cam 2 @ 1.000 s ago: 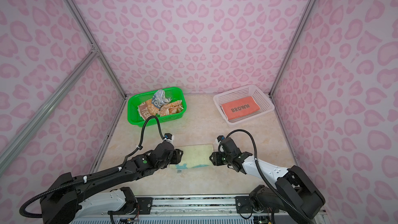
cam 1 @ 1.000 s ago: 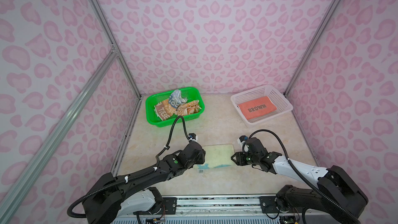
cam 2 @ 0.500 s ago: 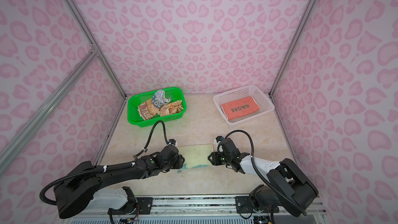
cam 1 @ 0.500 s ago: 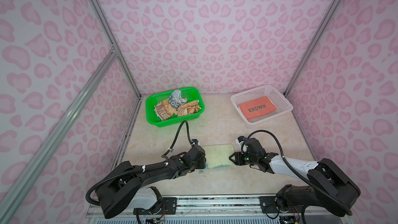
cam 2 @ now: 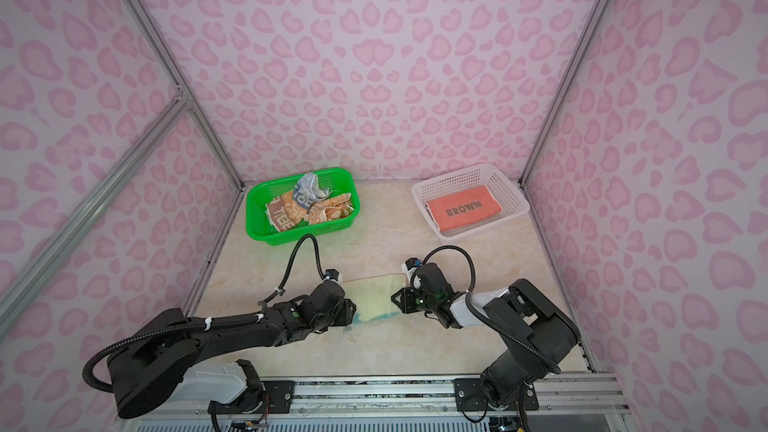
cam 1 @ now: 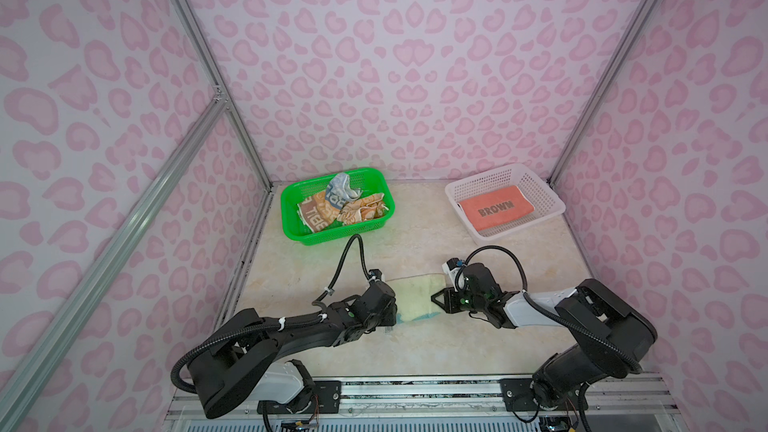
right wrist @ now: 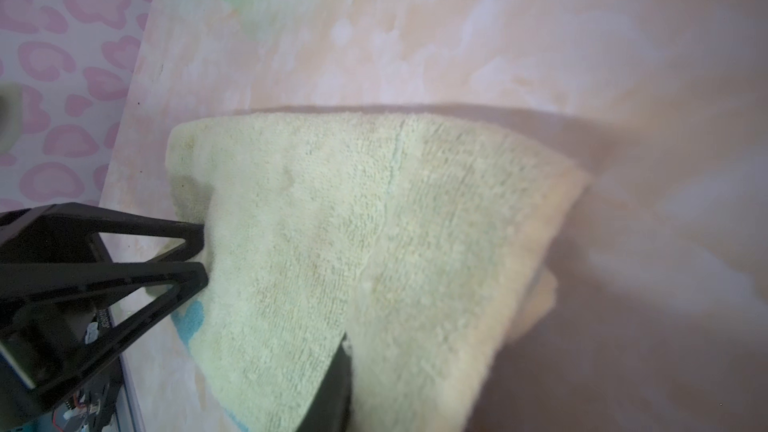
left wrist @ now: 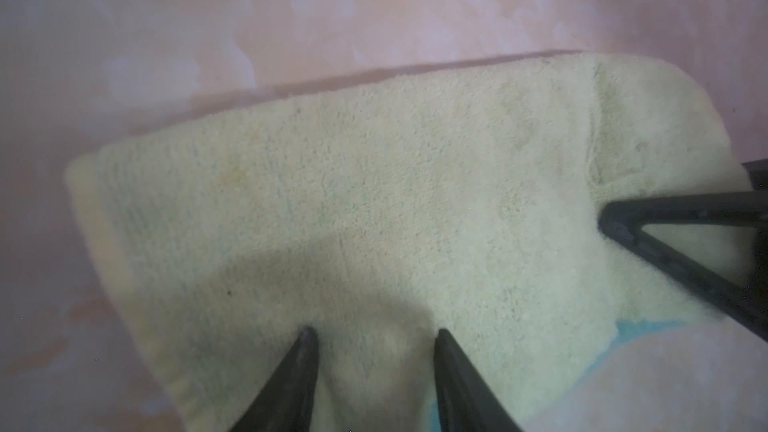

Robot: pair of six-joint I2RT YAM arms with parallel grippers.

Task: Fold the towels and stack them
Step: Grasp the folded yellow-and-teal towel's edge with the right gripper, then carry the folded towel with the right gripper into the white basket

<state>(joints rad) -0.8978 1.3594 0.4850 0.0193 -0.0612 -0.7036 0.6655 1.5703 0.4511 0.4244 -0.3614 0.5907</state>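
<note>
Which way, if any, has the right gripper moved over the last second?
Yes. In both top views the right gripper has slid left, away from the white basket, onto the right edge of the pale yellow-green towel.

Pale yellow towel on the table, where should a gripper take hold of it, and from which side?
Probably pinch a short end, coming in low from that side. The pale yellow towel lies as a flat strip running left to right, so its ends offer a thin free edge.
</note>
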